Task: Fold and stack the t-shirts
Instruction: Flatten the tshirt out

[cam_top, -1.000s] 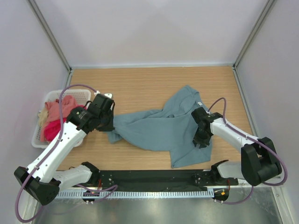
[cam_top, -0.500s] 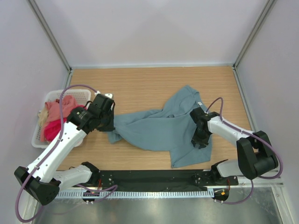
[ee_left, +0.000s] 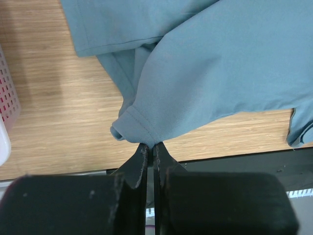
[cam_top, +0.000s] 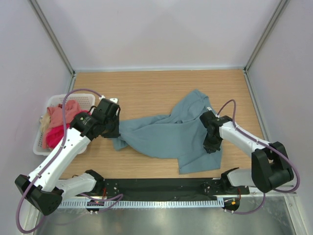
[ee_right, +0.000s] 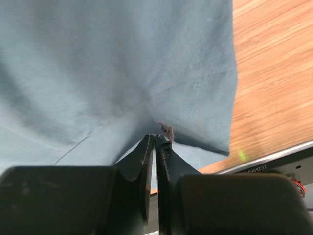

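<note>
The large grey-teal t-shirt [cam_top: 168, 132] lies rumpled across the middle of the wooden table. My left gripper [cam_top: 111, 132] is shut on a hemmed edge at the shirt's left end; the left wrist view shows the fingertips pinching that cloth [ee_left: 142, 132]. My right gripper [cam_top: 211, 145] is shut on a fold at the shirt's right side; in the right wrist view the cloth [ee_right: 122, 73] bunches between its tips [ee_right: 156, 139]. Salmon pink [cam_top: 66, 112], crimson-pink [cam_top: 54, 134] and cream [cam_top: 44, 121] shirts lie heaped in the basket.
The white slotted basket [cam_top: 36, 147] stands at the table's left edge, next to my left arm; its wall shows in the left wrist view [ee_left: 7, 98]. A black rail [cam_top: 156, 186] runs along the near edge. White walls close in the table.
The right arm has shifted slightly, its gripper edging a little right on the shirt's right side. The left arm and the shirt's left end have not visibly moved.
</note>
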Controlling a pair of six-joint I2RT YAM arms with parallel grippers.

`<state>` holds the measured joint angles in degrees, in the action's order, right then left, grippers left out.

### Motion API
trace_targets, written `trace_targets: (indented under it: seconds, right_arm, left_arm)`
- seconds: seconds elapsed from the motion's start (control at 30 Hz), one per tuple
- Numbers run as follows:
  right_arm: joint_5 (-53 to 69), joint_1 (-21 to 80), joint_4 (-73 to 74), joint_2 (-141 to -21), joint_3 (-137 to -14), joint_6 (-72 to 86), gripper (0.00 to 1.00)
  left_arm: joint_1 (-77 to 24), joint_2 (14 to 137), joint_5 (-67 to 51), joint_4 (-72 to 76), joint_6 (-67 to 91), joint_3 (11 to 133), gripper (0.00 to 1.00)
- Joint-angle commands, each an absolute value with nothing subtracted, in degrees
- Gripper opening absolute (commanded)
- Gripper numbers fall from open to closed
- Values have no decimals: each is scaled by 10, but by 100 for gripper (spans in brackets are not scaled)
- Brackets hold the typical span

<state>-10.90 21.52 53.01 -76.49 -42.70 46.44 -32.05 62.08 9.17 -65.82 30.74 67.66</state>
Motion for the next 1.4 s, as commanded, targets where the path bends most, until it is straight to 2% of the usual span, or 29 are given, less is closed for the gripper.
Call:
trace_targets:
  seconds: [0.0, 0.03, 0.1, 0.3, 0.5, 0.67, 0.83, 1.0, 1.2, 1.37]
  right_arm:
    - [-136, 214, 564, -730, -460, 464, 12]
    - [-137, 214, 572, -727, -467, 465, 6]
    - [-138, 214, 581, -718, -474, 465, 1]
    - [-150, 213, 612, -692, -513, 467, 1]
    - [-199, 212, 635, -630, -613, 483, 1]
    - [-298, 211, 677, -612, -799, 469, 1]
    - [-392, 209, 696, -620, -1012, 437, 1]
    - [-455, 209, 651, -614, -1180, 366, 1]
    - [-457, 209, 542, -563, -1238, 267, 1]
    - [-390, 210, 498, -547, -1256, 211, 1]
  left_arm:
    - [-316, 612, 91, -641, 294, 677, 0]
    - [-316, 613, 91, -642, 295, 675, 0]
    - [-316, 611, 90, -642, 295, 675, 0]
    - [-316, 608, 91, -644, 296, 681, 0]
    - [-317, 603, 112, -673, 306, 727, 0]
    - [-316, 594, 135, -693, 317, 782, 0]
    - [-316, 605, 182, -719, 318, 900, 0]
    - [-322, 628, 197, -750, 319, 1018, 0]
    - [-323, 608, 229, -750, 315, 1074, 0]
    - [-323, 585, 121, -682, 268, 1095, 0]
